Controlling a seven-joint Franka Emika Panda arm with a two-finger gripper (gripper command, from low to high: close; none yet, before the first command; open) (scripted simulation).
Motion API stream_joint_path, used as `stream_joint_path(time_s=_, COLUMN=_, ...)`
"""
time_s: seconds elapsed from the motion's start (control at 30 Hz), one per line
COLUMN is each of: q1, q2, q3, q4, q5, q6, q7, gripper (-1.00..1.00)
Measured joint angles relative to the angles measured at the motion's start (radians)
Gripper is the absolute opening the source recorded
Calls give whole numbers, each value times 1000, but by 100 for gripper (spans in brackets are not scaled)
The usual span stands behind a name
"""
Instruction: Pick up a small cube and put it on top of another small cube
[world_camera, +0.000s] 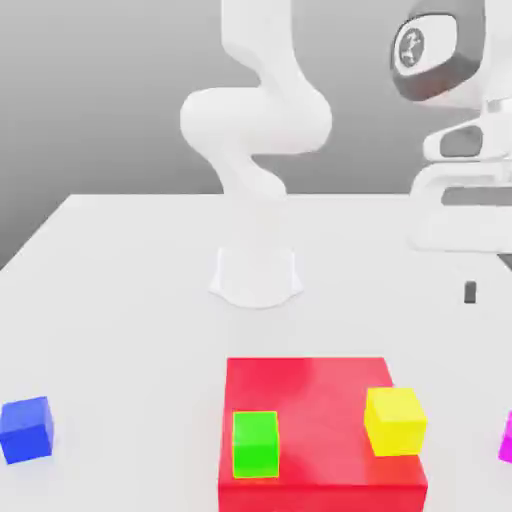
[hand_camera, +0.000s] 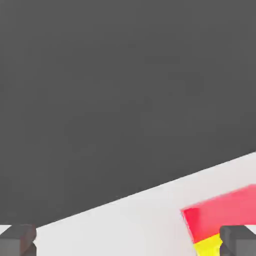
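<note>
- Exterior view: nearest the camera lies the big red block (world_camera: 320, 425), flat on the white table (world_camera: 120, 290).
- A green cube (world_camera: 255, 443) sits on the red block's top, at its front edge toward the exterior view's left.
- A yellow cube (world_camera: 395, 420) sits on the same top, toward the exterior view's right, well apart from the green cube.
- A blue cube (world_camera: 27, 429) rests on the table well off the red block, toward the exterior view's left.
- The small cube (world_camera: 506, 437), magenta, rests on the table beyond the red block's right side, cut by the picture's edge.
- The arm's white base (world_camera: 256, 275) stands on the table behind the red block; the arm rises and bends toward the exterior view's right.
- The gripper (world_camera: 470, 291) hangs above the table behind the red block's right end, clear of every cube; one dark fingertip is visible.
- Hand view: two dark fingertips (hand_camera: 18, 240) stand far apart with nothing between them, so the pincer is spread and empty.
- Between them lie the table's far edge, a corner of the red block (hand_camera: 220, 212) and a sliver of the yellow cube (hand_camera: 207, 246).
</note>
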Motion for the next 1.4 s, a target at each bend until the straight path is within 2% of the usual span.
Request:
stream_joint_path(time_s=0.27, q1=182, q2=300, q3=-35, q4=9, q5=-110, q6=73, q7=372, gripper=0)
stream_joint_path(time_s=0.43, q1=286, q2=479, q3=-134, q4=47, q5=-202, q6=186, q7=483, gripper=0)
stream_joint_path(time_s=0.47, q1=296, q2=497, q3=-146, q4=52, q5=-213, q6=199, q7=491, gripper=-100)
stream_joint_path(time_s=0.67, q1=301, q2=506, q3=-152, q4=54, q5=-218, q6=208, q7=495, gripper=-100)
stream_joint_path(time_s=0.83, q1=238, q2=370, q3=-70, q4=17, q5=-127, q6=110, q7=429, gripper=-100)
stream_joint_path(time_s=1.07, q1=167, q2=439, q3=-79, q4=180, q5=-122, q6=-81, q7=220, gripper=-100)
stream_joint_path(time_s=1.17, q1=77, q2=429, q3=-105, q4=192, q5=-102, q6=-109, q7=117, gripper=-100)
stream_joint_path(time_s=1.4, q1=-162, q2=344, q3=-186, q4=128, q5=-21, q6=-95, q7=-103, gripper=-100)
